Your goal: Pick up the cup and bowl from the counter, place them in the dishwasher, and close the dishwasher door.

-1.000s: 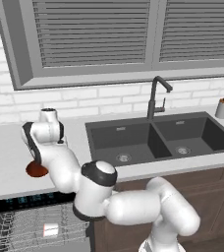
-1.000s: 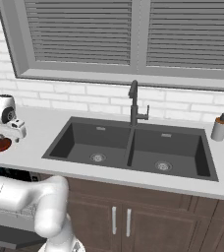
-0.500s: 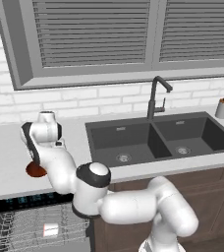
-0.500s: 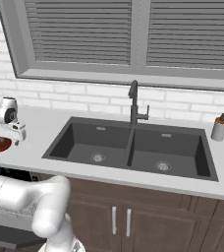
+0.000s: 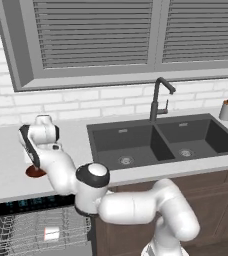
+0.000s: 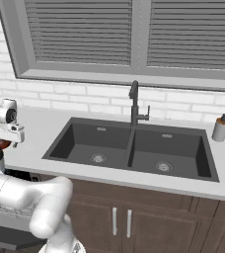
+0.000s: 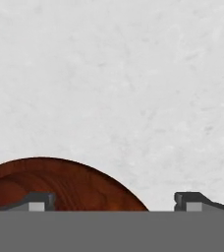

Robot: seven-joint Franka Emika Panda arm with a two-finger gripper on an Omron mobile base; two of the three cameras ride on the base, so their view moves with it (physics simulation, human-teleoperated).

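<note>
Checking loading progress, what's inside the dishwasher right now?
In the dishwasher, the cup lies on the grey wire rack. The arm covers the rack's right end.

Setting: rendered domestic kitchen. Evidence: light grey-white bench (image 5: pixel 6 170) with a dark double sink (image 6: pixel 131 148) set in; black tap (image 6: pixel 134 101) behind the sink; soap dispenser (image 6: pixel 220 128) at the far end; white brick wall (image 6: pixel 85 99); window with grey slatted blinds (image 5: pixel 96 30); brown wooden cabinets (image 6: pixel 149 217) below; dishwasher (image 5: pixel 31 227) with wire racks under the bench.
</note>
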